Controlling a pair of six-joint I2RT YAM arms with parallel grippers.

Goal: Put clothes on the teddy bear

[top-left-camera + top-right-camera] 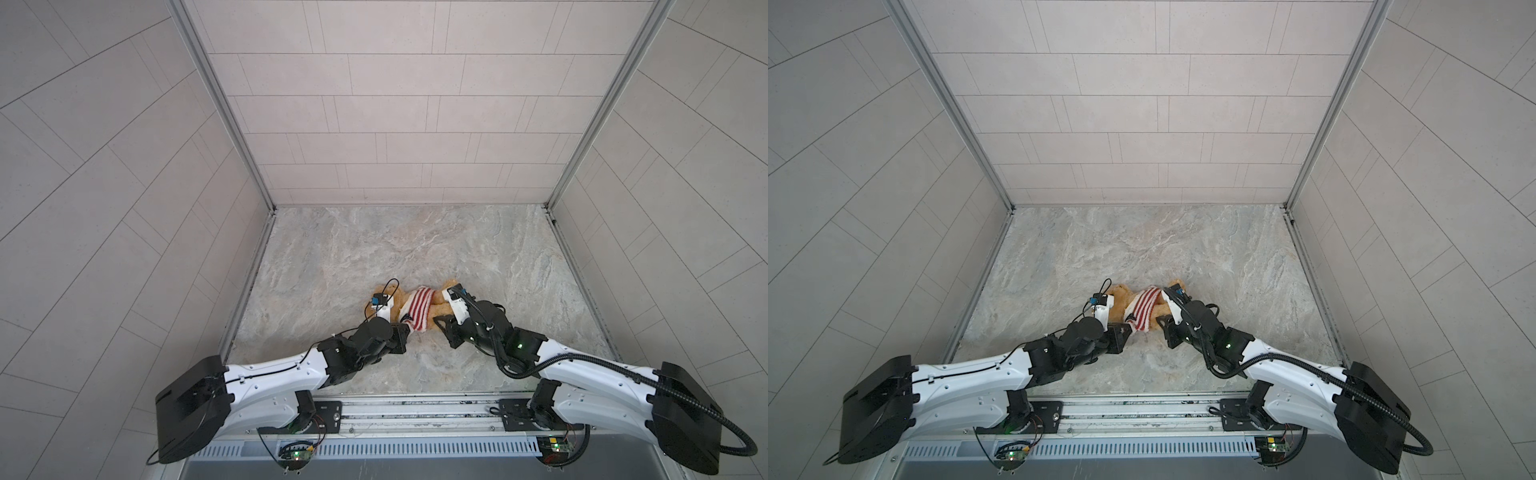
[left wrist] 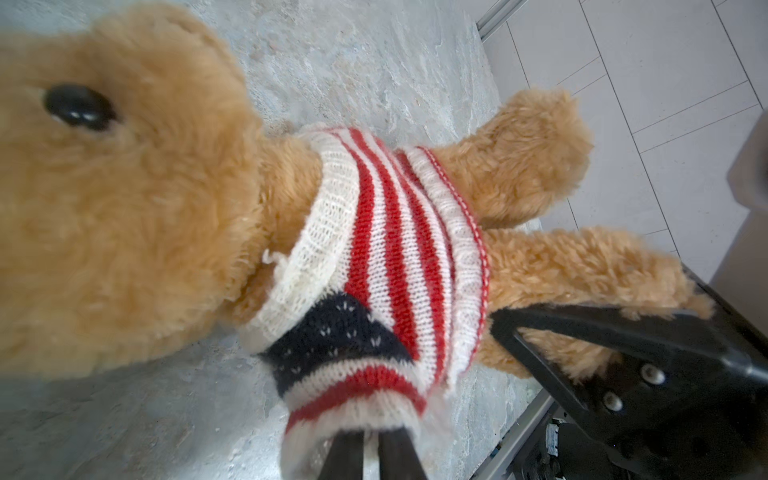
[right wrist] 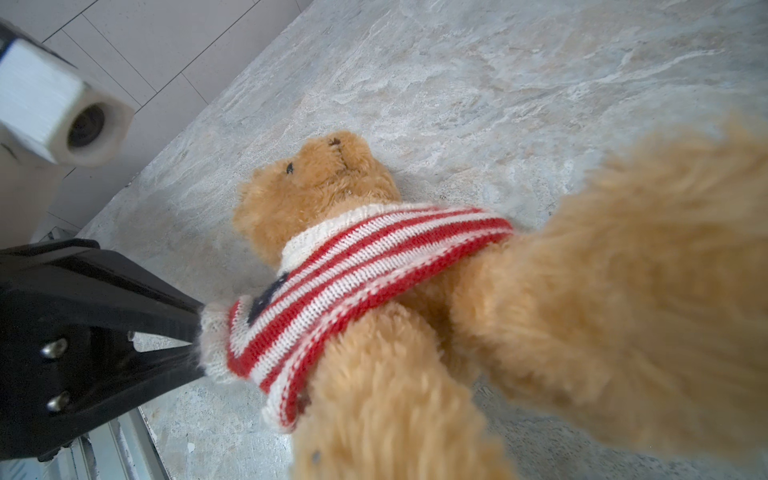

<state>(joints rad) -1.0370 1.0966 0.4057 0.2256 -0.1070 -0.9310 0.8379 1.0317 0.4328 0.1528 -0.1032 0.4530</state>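
Observation:
The teddy bear (image 1: 400, 302) (image 1: 1121, 301) lies across the middle of the marble table, head to the left, legs to the right. A red-and-white striped sweater (image 1: 419, 308) (image 1: 1144, 306) with a navy patch covers its torso (image 2: 395, 232) (image 3: 353, 270). My left gripper (image 1: 409, 328) (image 2: 371, 436) is shut on the sweater's near sleeve cuff, which is pulled out toward the front edge. Across from it, the right gripper (image 1: 437, 321) (image 1: 1158, 321) is closed around a leg of the bear; one black finger (image 2: 602, 320) lies along the fur. Fur hides its fingertips in the right wrist view.
The grey marble table (image 1: 415, 249) is boxed in by tiled walls at the left, right and back. A metal rail (image 1: 415, 409) carrying both arm bases runs along the front edge. Both grippers sit close together over the bear.

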